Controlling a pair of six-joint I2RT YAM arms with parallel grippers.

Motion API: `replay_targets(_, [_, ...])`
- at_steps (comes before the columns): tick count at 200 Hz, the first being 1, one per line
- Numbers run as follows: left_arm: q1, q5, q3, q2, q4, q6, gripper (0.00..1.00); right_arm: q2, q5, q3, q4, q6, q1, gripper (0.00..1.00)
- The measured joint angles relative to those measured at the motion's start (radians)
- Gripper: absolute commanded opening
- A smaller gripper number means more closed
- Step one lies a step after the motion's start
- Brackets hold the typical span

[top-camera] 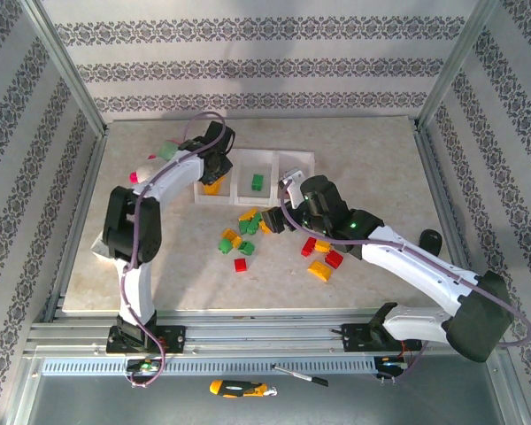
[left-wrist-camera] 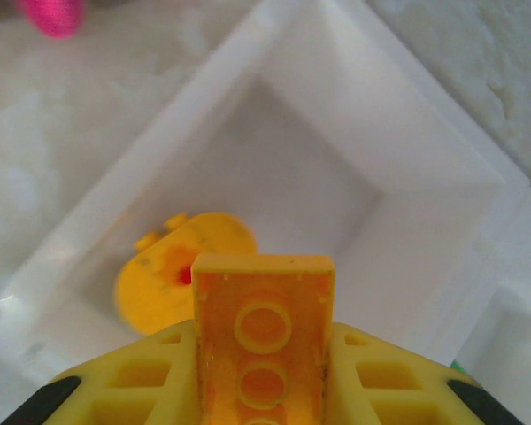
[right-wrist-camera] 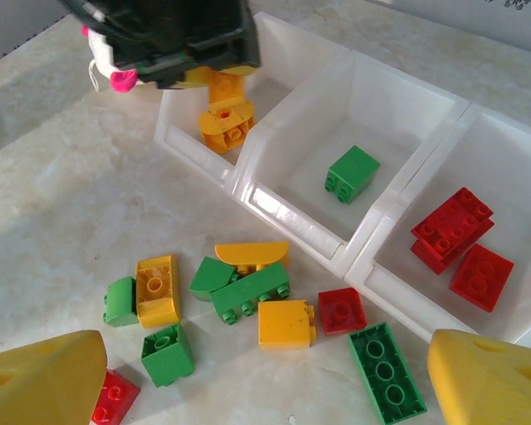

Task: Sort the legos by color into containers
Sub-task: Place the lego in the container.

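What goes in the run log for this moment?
left hand: shut on yellow brick, over left bin | right hand: open, above loose bricks | sorting: unfinished

1. No text, number, brand mark or sign can be read in any of the views.
2. The yellow lego [left-wrist-camera: 263, 297] clamped between the fingers of the left gripper [left-wrist-camera: 264, 350] shows its hollow underside with plain round tubes. No lettering can be made out on it.
3. The loose legos [right-wrist-camera: 286, 323] below the right wrist camera show their studs. These are too small and soft to tell whether anything is moulded on them.
4. The orange-and-black hand tool [top-camera: 239, 388] is too small to show a label.
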Motion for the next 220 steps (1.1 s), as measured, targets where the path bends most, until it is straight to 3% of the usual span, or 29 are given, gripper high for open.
replay_targets(44, [0.007, 0.022, 0.148, 0.137, -0.033, 0.039, 0.35, 0.000, 0.016, 0.000, 0.008, 0.014, 0.013, 0.93])
replay_targets(85, [0.023, 0.050, 0.191, 0.163, -0.053, 0.077, 0.67, -0.004, 0.043, 0.000, 0.008, 0.019, 0.015, 0.93])
replay_targets(123, [0.024, 0.079, 0.193, 0.146, -0.056, 0.116, 0.83, -0.037, 0.081, 0.000, 0.008, 0.034, 0.015, 0.93])
replay_targets(164, [0.023, 0.097, 0.049, -0.042, -0.031, 0.166, 0.90, -0.043, 0.147, -0.002, -0.007, 0.085, 0.012, 0.93])
replay_targets(220, [-0.024, 0.109, -0.332, -0.398, 0.189, 0.370, 0.93, -0.040, 0.219, -0.025, -0.097, 0.186, -0.008, 0.91])
